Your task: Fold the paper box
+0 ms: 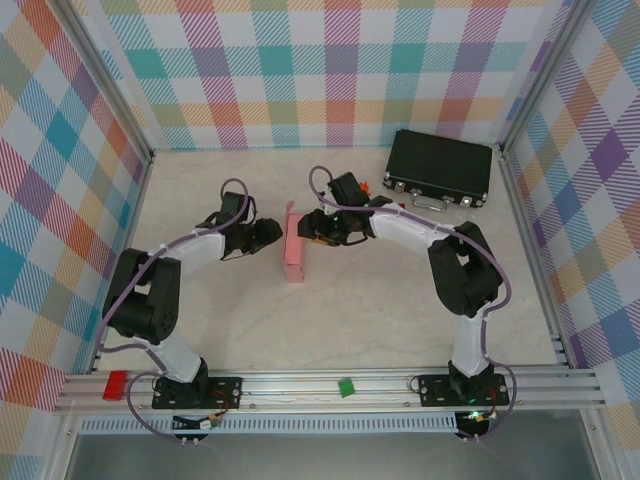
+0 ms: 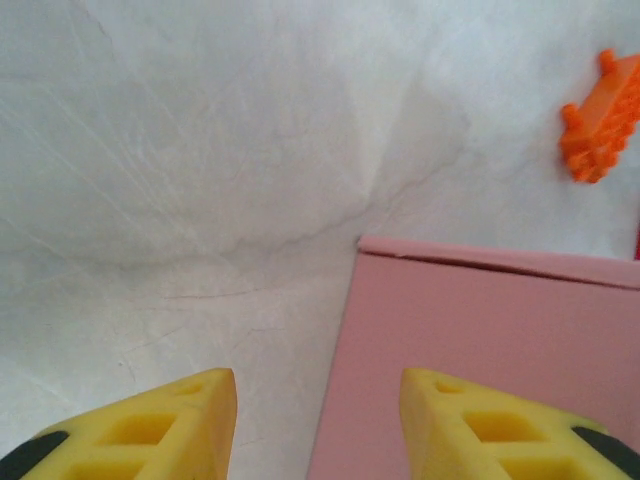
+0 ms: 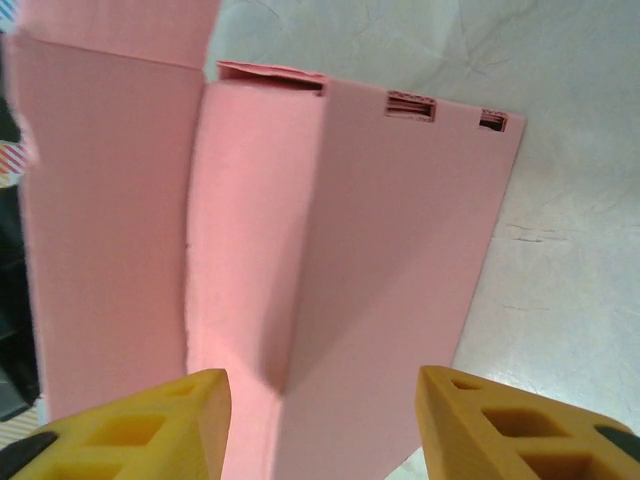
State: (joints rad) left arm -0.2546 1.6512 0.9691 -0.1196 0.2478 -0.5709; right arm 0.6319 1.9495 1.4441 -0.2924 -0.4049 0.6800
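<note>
The paper box [image 1: 294, 247] stands at frame center, long axis up-down, between the left gripper [image 1: 275, 236] and right gripper [image 1: 308, 228], the right one nearer, jaws apart and holding nothing.

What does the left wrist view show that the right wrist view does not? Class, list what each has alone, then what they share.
Left wrist, not right wrist: an orange toy lying on the table beyond the paper box.
Right wrist, not left wrist: small slots cut along the box's far edge, and a fold crease running down the card.
Both: the pink paper box, the pale table, and yellow jaws standing apart at the bottom edge.
</note>
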